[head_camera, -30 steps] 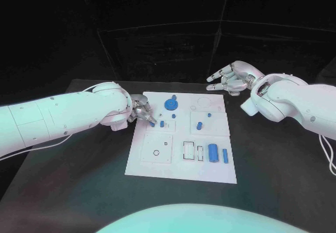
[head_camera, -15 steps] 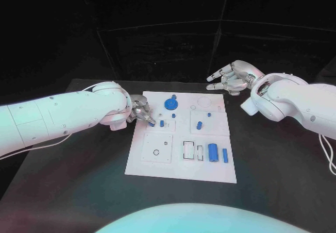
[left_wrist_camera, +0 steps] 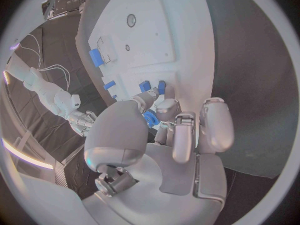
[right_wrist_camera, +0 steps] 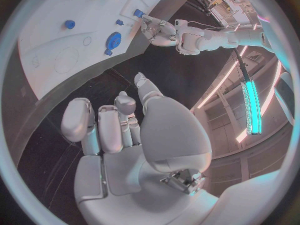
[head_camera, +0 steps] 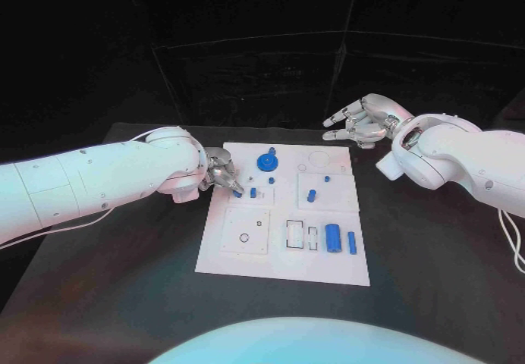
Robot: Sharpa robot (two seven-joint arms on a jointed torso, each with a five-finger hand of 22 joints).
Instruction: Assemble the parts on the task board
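Fingertips of the left robot hand (head_camera: 222, 176) close on a small blue peg (head_camera: 237, 193) at the left edge of the white task board (head_camera: 279, 262), and the left wrist view shows a blue part pinched between thumb and finger just over the board, so I judge this robot hand is grasping the peg to seat it in a hole there or lift it out. The right robot hand (head_camera: 359, 123) hangs past the board's far right corner, well apart from every part, its fingers loosely spread and holding nothing, which reads as waiting clear of the work. The board lies in the middle of the black desk (head_camera: 432, 250), long side running away from the robot. Counting the blue parts in the head view: one round gear-like disc (head_camera: 267, 162) near the far edge with one tiny piece just beyond it, three short pegs in a loose row beside the left robot hand including the held one, two pieces in the right middle panel, and two upright bars, one thick (head_camera: 332, 236) and one thin (head_camera: 352, 243), at the near right; that makes nine, though the smallest are hard to tell apart
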